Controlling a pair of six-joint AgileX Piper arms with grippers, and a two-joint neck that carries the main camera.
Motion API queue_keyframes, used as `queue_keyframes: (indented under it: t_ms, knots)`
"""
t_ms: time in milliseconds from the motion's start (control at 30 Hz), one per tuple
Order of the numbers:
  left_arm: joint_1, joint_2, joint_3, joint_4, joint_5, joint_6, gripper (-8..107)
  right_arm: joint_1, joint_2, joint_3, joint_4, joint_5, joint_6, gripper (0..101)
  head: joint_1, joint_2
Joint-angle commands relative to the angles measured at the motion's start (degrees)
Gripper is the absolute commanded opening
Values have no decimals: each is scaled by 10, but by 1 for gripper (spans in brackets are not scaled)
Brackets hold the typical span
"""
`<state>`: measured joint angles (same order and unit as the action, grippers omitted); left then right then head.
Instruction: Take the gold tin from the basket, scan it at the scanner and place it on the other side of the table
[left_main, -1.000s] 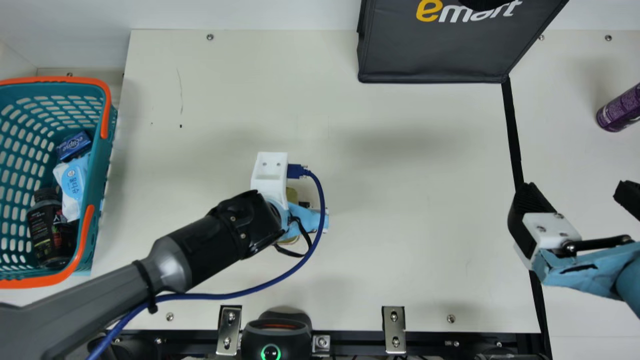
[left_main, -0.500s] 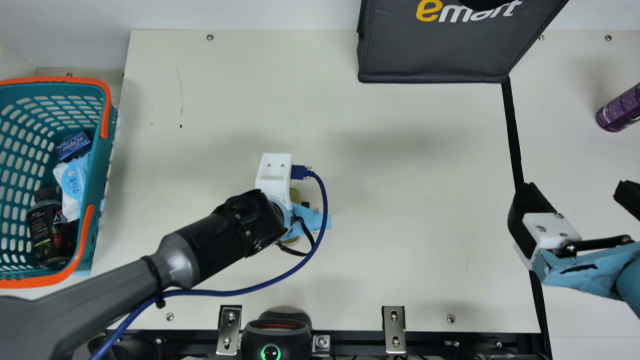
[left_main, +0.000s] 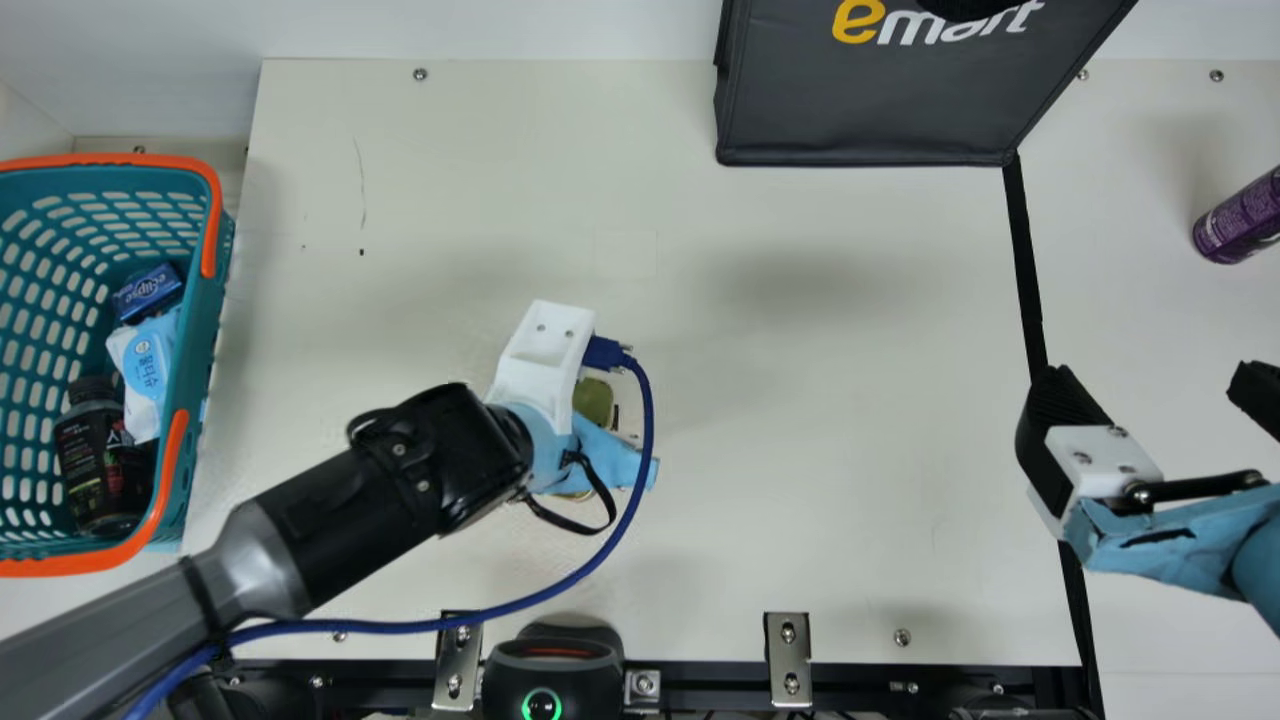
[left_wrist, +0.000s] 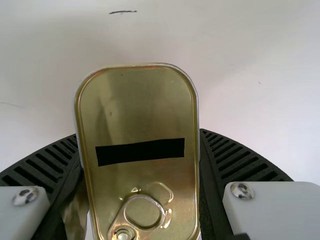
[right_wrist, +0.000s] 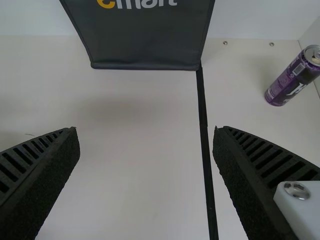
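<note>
Over the left-middle of the table in the main view is my left gripper (left_main: 600, 455), its fingers mostly hidden by its own arm and cable. Part of the gold tin (left_main: 593, 400) peeks out beside it. In the left wrist view the gold tin (left_wrist: 145, 110), with a pull ring and black strip, is clamped between both ribbed fingers of the left gripper (left_wrist: 139, 150). At the main view's right edge, my right gripper (left_main: 1150, 390) is open; the right wrist view has the right gripper (right_wrist: 146, 132) with nothing between its fingers. The scanner (left_main: 553, 665) stands at the table's near edge, its ring lit green.
A teal basket (left_main: 205, 340) with orange handles holds a dark bottle (left_main: 100, 460), a white-blue pack (left_main: 145, 370) and a blue box (left_main: 148, 291). A dark bag (left_main: 870, 100) is at the back, a purple can (left_main: 1240, 220) at the far right. A black strip (left_main: 1025, 260) runs down the table's right.
My left arm's wrist has swung a little toward the left and the table's near side, turning the gripper and uncovering more of the gold tin. The right arm has kept still.
</note>
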<state>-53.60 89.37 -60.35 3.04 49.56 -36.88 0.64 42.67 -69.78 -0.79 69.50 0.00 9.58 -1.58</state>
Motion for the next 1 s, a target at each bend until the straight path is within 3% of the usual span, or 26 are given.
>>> queue_keyframes:
  t_ms: [0,367,967]
  knots:
    - [1,-8,2,-12,2,62,-8,0,0,0,0,0,0,95,-17,0]
    - [14,-47,10,-83,20,321,-8,0,0,0,0,0,0,95,-17,0]
    - [95,-72,2,-189,89,694,-8,0,0,0,0,0,0,95,-17,0]
